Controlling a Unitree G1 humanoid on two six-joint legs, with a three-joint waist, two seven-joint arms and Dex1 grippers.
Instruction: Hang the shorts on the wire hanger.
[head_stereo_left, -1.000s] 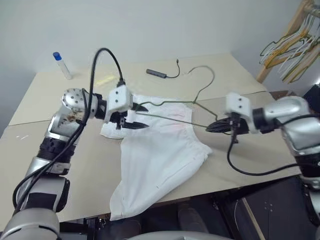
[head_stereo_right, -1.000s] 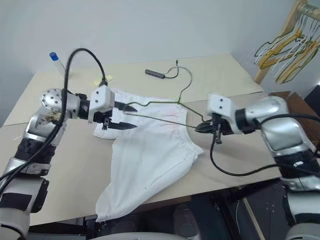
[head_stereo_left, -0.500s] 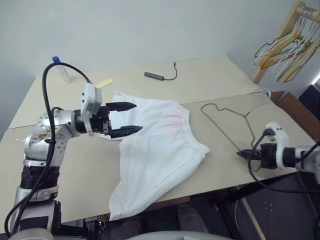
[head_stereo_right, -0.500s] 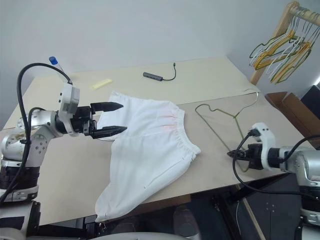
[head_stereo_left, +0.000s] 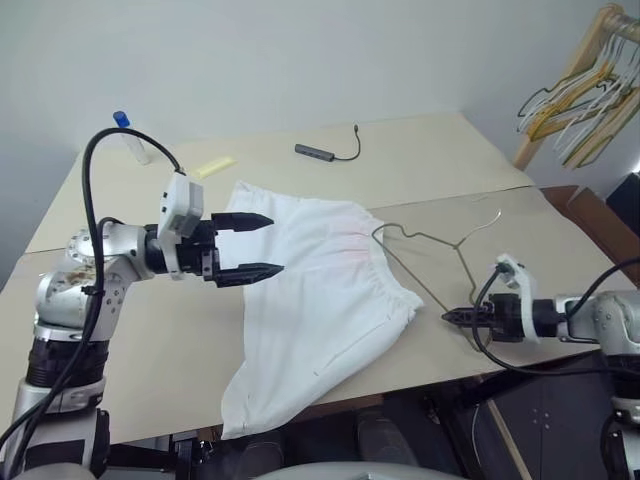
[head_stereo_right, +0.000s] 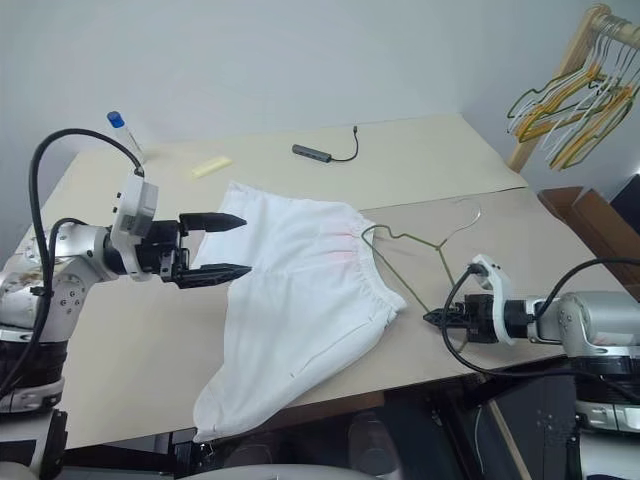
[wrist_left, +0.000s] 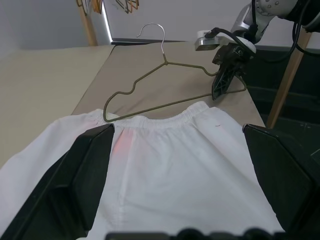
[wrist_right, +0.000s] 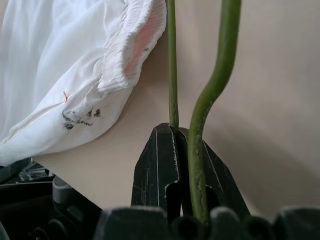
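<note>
The white shorts (head_stereo_left: 320, 290) lie spread on the table, waistband to the right, one leg hanging over the front edge. The thin olive wire hanger (head_stereo_left: 420, 245) lies on the table right of them, its far corner resting on the pinkish waistband (wrist_left: 130, 120) and its hook (head_stereo_left: 490, 215) pointing away. My right gripper (head_stereo_left: 450, 316) is shut on the wire hanger's near corner (wrist_right: 172, 115), close to the table's front edge. My left gripper (head_stereo_left: 272, 243) hovers open over the left part of the shorts, nothing between its fingers (wrist_left: 85, 170).
At the back of the table are a blue-capped tube (head_stereo_left: 128, 135), a yellow slip (head_stereo_left: 213, 166) and a dark adapter with a cable (head_stereo_left: 320, 152). A wooden rack (head_stereo_left: 575, 70) with bunched hangers stands at the far right.
My left gripper let go of the hanger, opened wide and drew back. My right gripper lowered the hanger to the table, then brought its far corner onto the waistband.
</note>
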